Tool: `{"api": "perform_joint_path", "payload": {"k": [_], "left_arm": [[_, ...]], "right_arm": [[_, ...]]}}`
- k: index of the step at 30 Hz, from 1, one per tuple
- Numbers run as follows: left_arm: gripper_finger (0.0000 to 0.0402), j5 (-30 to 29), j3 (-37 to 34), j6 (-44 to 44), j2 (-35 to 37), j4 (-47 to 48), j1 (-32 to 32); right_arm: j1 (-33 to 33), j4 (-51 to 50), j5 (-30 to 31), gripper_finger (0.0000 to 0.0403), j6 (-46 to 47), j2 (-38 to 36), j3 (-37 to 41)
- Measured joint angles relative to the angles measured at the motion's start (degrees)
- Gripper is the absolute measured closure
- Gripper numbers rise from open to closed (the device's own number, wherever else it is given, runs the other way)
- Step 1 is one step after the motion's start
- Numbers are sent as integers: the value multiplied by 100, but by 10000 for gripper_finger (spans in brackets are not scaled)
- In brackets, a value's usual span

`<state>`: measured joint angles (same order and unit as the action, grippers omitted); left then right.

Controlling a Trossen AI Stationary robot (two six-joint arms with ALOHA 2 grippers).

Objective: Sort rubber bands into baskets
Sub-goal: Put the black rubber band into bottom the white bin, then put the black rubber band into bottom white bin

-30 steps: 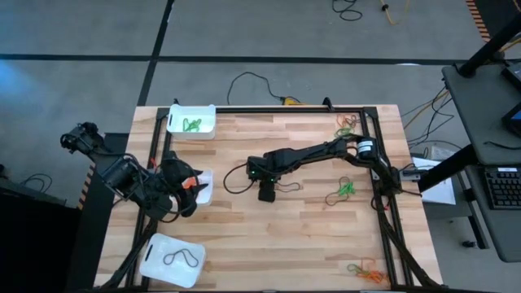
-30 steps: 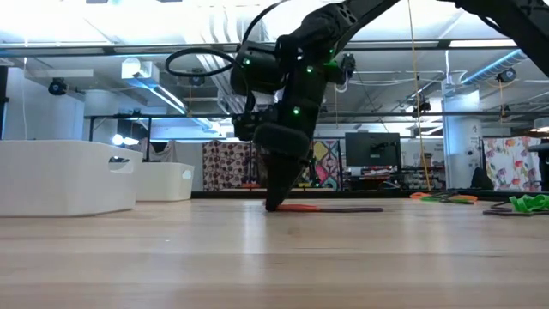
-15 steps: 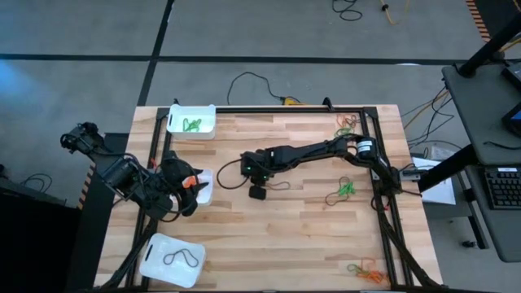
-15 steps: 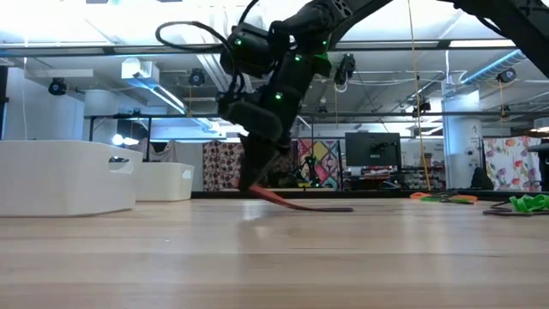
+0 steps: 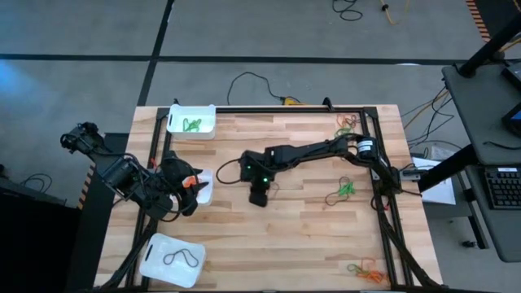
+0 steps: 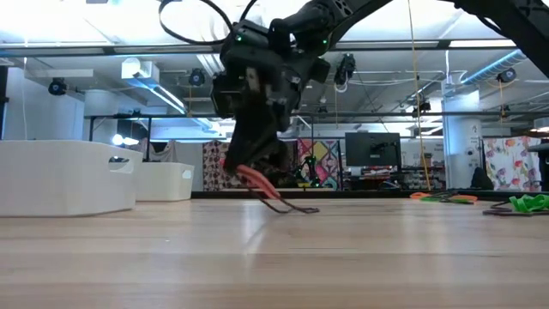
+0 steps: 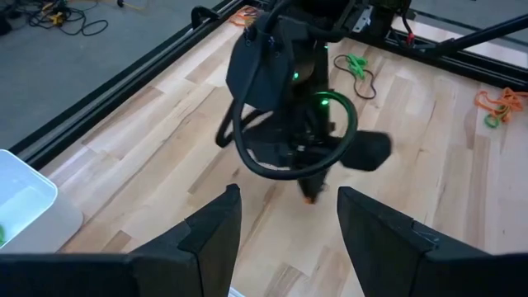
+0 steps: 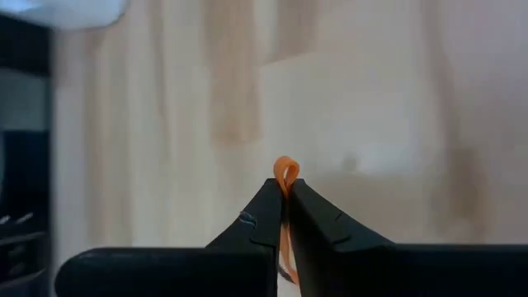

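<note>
Right gripper point(image 8: 285, 198) pinched tight on an orange rubber band point(image 8: 285, 172), a small loop poking out above the fingertips in the right wrist view. In the high view, sat near the frame's centre over the wooden counter point(image 5: 309, 236), arm reaching in from the right. In the low view, hung just above the counter with the orange band point(image 6: 257, 184) dangling and a dark band point(image 6: 296, 209) trailing from it, the far end touching the wood; possibly two bands caught together.

Left gripper point(image 7: 285, 219) parked at centre left of the high view beside the middle basket point(image 5: 203, 185), fingers apart, nothing between them.

Baskets lined down the left side: top basket point(image 5: 192, 120) with green bands inside, bottom basket point(image 5: 167, 260) with a black band. More loose rubber bands point(image 5: 343, 190) lay at centre right, upper right and lower right of the counter.

Step in hand, by judgement: lifting a picked orange band. Next move likely called for a release right there, over the middle of the counter.
</note>
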<state>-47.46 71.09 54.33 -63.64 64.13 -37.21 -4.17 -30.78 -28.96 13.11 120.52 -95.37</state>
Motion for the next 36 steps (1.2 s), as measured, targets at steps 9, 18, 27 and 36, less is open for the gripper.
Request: {"api": "perform_joint_path", "payload": {"k": [9,18,27,36], "left_arm": [[216,-153,-19,-40,0,35,0],[216,-156,-75,-44,-2,76,0],[216,-155,-76,20,-2,62,0],[216,-157,-76,22,-2,41,0]], "right_arm": [[510,-357,607,390,-304,58,33],[527,-307,2824,390,-800,42,4],[237,-280,3008,330,-1132,42,4],[144,-1209,3155,229,-1175,-257,-1]]}}
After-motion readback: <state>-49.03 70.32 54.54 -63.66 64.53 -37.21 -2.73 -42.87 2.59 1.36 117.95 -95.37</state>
